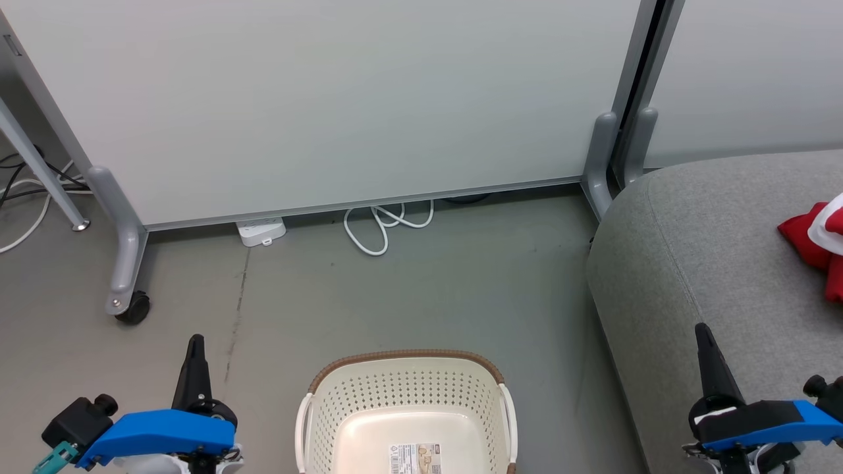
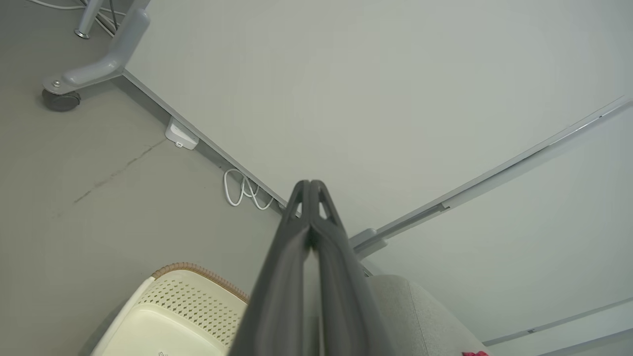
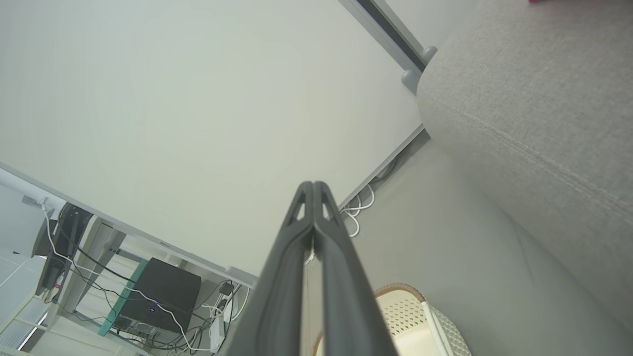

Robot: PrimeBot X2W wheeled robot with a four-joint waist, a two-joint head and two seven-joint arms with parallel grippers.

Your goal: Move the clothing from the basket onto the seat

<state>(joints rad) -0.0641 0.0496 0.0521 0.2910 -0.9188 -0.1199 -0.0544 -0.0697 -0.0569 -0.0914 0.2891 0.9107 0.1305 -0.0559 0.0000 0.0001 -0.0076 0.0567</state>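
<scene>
Grey floor (image 1: 421,289) is seen all across the room, and a big white panel (image 1: 329,99) is stood up at the back of it. On the left, a small black wheel (image 1: 135,307) is fixed under the panel's grey foot. Lower down, the left gripper (image 1: 195,343) is held above the floor with its tip pointing up the head view. Its two dark fingers are pressed tight together and nothing is held between them. This is seen best in the left wrist view.

A white power strip (image 1: 261,231) is laid at the bottom edge of the panel. A looped white cable (image 1: 385,227) is laid a little to its right.

In the middle, at the bottom of the head view, the basket (image 1: 408,356) is set on the floor. Its cream walls are full of little holes, its rim is brown, and a sticker (image 1: 415,459) is stuck on its pale bottom.

To the right of the basket, the seat (image 1: 724,250) is seen, grey and soft, with a seam line along it. The right gripper (image 1: 703,332) is seen in front of the seat. Its fingers are pressed together too, with nothing pinched.

At the far right, the clothing (image 1: 807,240) is laid on top of the seat, well apart from the basket. It is red with a white part, and it is cut off by the edge of the head view.
</scene>
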